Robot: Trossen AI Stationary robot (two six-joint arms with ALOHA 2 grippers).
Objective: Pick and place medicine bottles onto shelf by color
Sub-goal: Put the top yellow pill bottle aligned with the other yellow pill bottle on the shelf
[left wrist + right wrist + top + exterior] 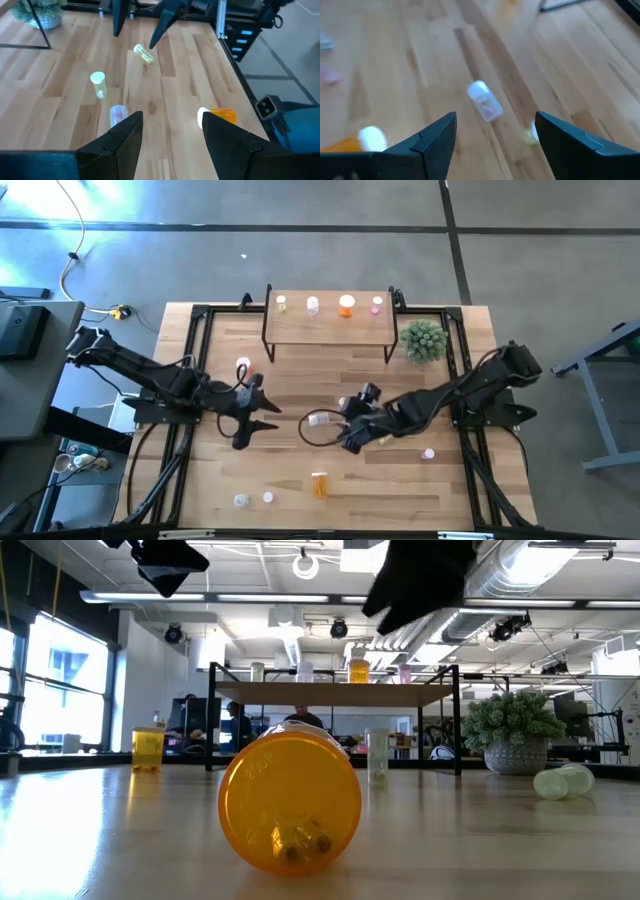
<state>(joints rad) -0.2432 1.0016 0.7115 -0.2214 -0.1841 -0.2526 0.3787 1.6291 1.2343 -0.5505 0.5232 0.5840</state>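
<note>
Left gripper (262, 423) hovers over the left-middle of the wooden plank table (300, 470), its two dark fingers (125, 140) spread wide with nothing between them; one small white-capped bottle (242, 366) stands just beyond it toward the far edge. Small raised shelf with light wooden top and thin black legs (330, 330) sits at the middle of the far edge; four bottles stand in a row on it, left to right: a pale yellow one (282, 303), a white or clear one (313, 305), a larger orange one (346, 306), a pink one (377, 304). Near the front edge, two tiny pale bottles (253, 499) stand side by side left of centre; an orange bottle with white cap (319, 484) lies on its side just right of them, filling the low view. A clear bottle with white cap (318, 419) lies on its side at mid-table; the right gripper (355, 438) hovers just right of it, fingers parted and empty. A pink bottle (427, 453) rests right of that gripper, toward the right edge. Green spiky plant in a pale pot (424, 340) stands at the far right corner beside the shelf.
</note>
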